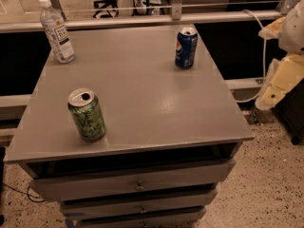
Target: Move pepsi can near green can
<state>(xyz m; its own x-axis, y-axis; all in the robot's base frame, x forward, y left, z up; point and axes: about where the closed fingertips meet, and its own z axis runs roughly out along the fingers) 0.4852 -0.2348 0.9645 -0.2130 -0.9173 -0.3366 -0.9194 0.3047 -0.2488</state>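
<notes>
The pepsi can (185,48) stands upright at the far right of the grey table top (152,103). It is dark blue with a silver top. The green can (87,115) stands upright near the front left, with its top open. The two cans are far apart, across the table's diagonal. My gripper (276,85) is a pale yellowish shape at the right edge of the view. It is off the table, to the right of and below the pepsi can, and holds nothing that I can see.
A clear plastic bottle (56,30) with a white cap stands at the far left corner. The table is a drawer cabinet with drawers (137,186) at the front. A metal rail (142,19) runs behind it. A white cable (260,37) hangs at the right.
</notes>
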